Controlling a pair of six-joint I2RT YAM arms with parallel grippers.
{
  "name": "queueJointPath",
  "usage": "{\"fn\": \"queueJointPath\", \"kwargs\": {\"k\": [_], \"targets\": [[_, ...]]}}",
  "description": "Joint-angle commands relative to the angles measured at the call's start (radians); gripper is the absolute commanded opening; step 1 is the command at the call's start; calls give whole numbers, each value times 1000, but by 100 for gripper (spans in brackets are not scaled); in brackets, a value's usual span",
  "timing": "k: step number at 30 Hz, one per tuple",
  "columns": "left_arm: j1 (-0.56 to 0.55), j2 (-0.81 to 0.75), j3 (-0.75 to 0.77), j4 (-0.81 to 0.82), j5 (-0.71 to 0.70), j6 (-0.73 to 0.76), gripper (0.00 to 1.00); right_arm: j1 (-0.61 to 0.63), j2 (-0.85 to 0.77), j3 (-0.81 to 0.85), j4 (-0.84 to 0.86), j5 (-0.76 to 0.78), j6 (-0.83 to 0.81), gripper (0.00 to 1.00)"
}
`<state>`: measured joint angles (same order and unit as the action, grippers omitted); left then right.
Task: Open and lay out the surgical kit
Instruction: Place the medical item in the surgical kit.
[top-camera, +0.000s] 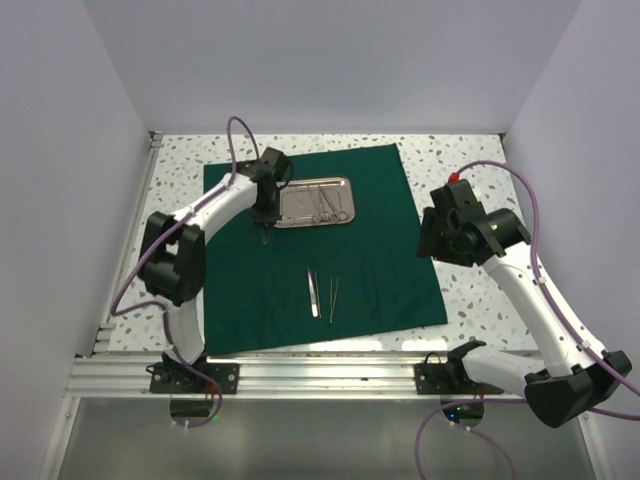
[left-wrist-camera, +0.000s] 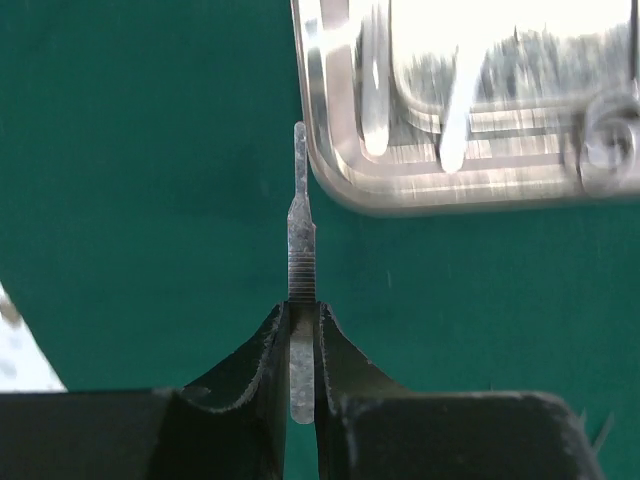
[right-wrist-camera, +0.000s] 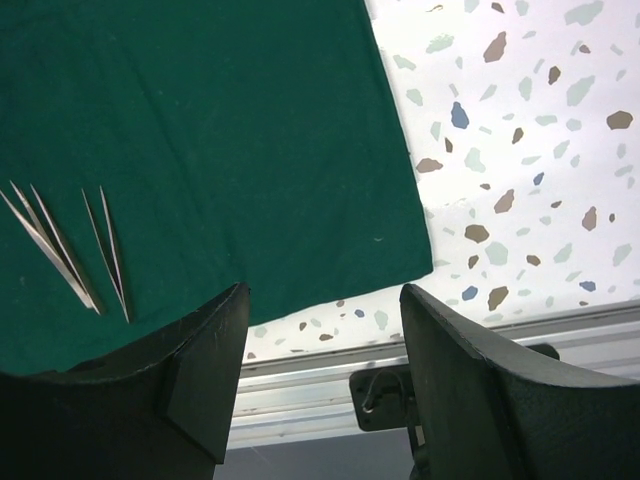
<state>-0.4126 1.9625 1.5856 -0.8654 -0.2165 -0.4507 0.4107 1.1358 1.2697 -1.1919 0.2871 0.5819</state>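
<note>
L gripper (left-wrist-camera: 303, 312) pinches 1 scalpel (left-wrist-camera: 301, 240), prob.; R gripper (right-wrist-camera: 322, 295) wide; 2 tweezers (top-camera: 313, 293) on cloth (top-camera: 390, 260).

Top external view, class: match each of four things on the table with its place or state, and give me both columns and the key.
Things
1. scalpel
2. steel tray
3. tweezers
4. right gripper

Places or states
A. open, holding nothing
B. lying loose on the green cloth, nearer the arm bases than the tray
C. clamped in the left gripper
D. holds the ring-handled instruments

Pairs: 1-C, 2-D, 3-B, 4-A
</note>
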Motion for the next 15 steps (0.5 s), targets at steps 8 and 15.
{"fn": "queueJointPath", "kwargs": {"k": [8, 15], "targets": [[-164, -456, -540, 115, -21, -249, 0, 0, -31, -53, 60, -74, -47, 66], [-186, -629, -772, 143, -24, -373, 0, 0, -47, -87, 69, -97, -71, 66]]}}
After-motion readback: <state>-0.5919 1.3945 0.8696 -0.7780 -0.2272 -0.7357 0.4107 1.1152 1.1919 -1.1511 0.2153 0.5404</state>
